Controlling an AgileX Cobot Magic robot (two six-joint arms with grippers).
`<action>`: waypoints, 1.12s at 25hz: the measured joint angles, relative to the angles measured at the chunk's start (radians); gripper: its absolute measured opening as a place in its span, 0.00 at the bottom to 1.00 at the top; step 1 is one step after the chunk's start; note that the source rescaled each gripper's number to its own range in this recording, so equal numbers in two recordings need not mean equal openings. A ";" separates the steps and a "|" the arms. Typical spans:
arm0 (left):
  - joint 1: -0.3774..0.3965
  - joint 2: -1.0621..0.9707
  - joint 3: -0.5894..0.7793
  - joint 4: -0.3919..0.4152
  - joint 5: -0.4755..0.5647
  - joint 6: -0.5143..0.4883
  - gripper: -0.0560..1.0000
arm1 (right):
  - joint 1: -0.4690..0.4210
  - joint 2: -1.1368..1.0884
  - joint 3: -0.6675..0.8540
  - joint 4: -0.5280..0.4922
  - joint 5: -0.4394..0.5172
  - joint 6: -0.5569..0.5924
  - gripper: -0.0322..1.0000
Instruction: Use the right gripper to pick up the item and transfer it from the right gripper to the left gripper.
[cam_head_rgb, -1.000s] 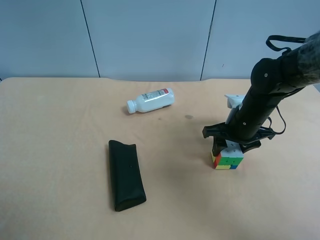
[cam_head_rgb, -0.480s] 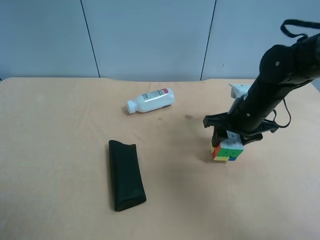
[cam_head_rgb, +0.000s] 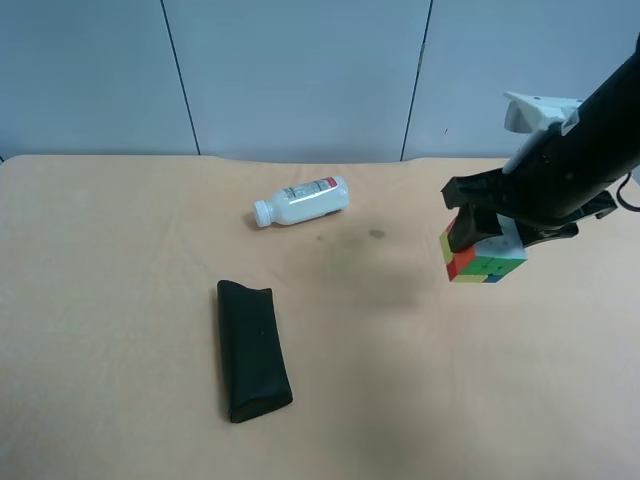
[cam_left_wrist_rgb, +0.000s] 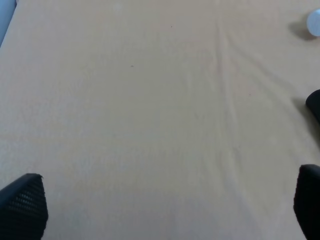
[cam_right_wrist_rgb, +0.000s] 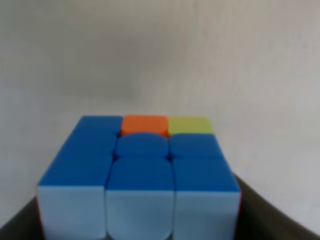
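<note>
Lift is the change: the small multicoloured 3x3 puzzle cube (cam_head_rgb: 482, 256), on the tan table (cam_head_rgb: 130, 260) 1 second ago, now hangs clear of it, clamped in the black two-fingered right gripper (cam_head_rgb: 487, 228). Pickup looks done; the black left gripper (cam_left_wrist_rgb: 165, 207) waits with fingers spread, holding nothing.

A pale blue-grey panelled wall (cam_head_rgb: 300, 80) with dark seams stands behind a tan cloth-covered table (cam_head_rgb: 120, 300).
</note>
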 joint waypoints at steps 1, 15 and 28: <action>0.000 0.000 0.000 0.000 0.000 0.000 1.00 | 0.000 -0.018 0.000 0.003 0.011 -0.020 0.03; 0.000 0.000 0.000 0.000 -0.029 0.000 1.00 | 0.116 -0.066 0.000 0.177 0.035 -0.325 0.03; 0.000 0.196 -0.005 -0.103 0.015 -0.038 1.00 | 0.373 -0.066 -0.013 0.175 -0.076 -0.497 0.03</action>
